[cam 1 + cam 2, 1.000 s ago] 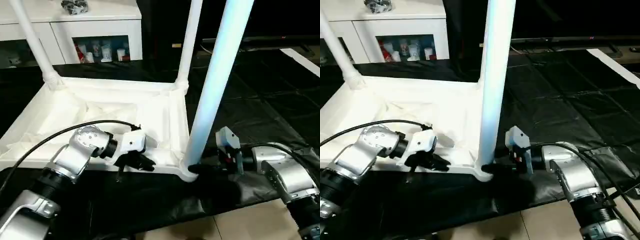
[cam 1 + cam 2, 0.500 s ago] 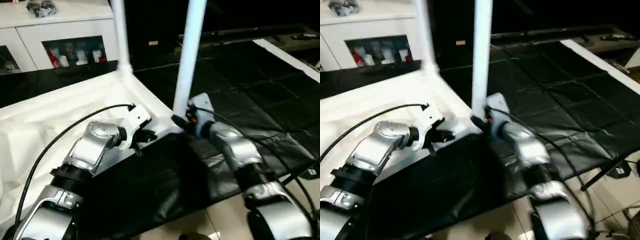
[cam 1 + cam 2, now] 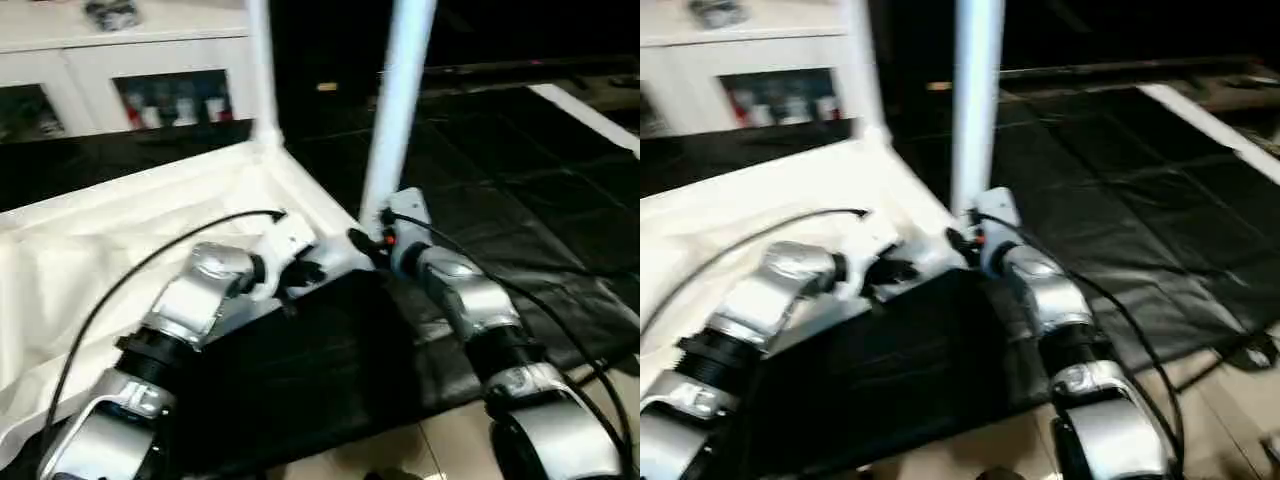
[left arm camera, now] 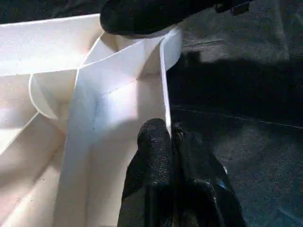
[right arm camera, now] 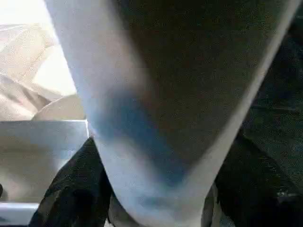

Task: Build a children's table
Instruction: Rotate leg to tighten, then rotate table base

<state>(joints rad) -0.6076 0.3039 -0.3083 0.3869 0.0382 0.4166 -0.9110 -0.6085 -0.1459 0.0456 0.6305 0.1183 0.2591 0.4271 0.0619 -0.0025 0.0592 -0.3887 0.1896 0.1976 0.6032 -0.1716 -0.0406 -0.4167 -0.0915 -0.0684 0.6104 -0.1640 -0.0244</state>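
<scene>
Your left gripper (image 4: 163, 142) has its two black fingers pressed together, pinching the thin upright rim of the white plastic rectangular table top (image 3: 120, 230), which lies upside down on the black mat (image 3: 560, 200) with its ribbed underside facing you. That rim is a narrow wall, so I judge it stiff enough to steady the top but slick, and liable to flex if you pull sideways; hold it down, don't lever it.

Just beyond, your right gripper (image 3: 368, 243) sits at the near corner socket with a black finger on each side of the foot of the long white tapered tubular leg (image 3: 395, 120); the fingers look spread around it, but you cannot tell from here whether they bear on it or stand slightly off. The leg rises upright from that socket. It looks light, hollow and smooth, so it will likely slip in a loose grip; take it low, close to the socket, where turning it strains the joint least.

Farther back, a second white leg (image 3: 262, 70) stands in the far corner, and behind it the white cabinet with glass doors (image 3: 150, 75)
</scene>
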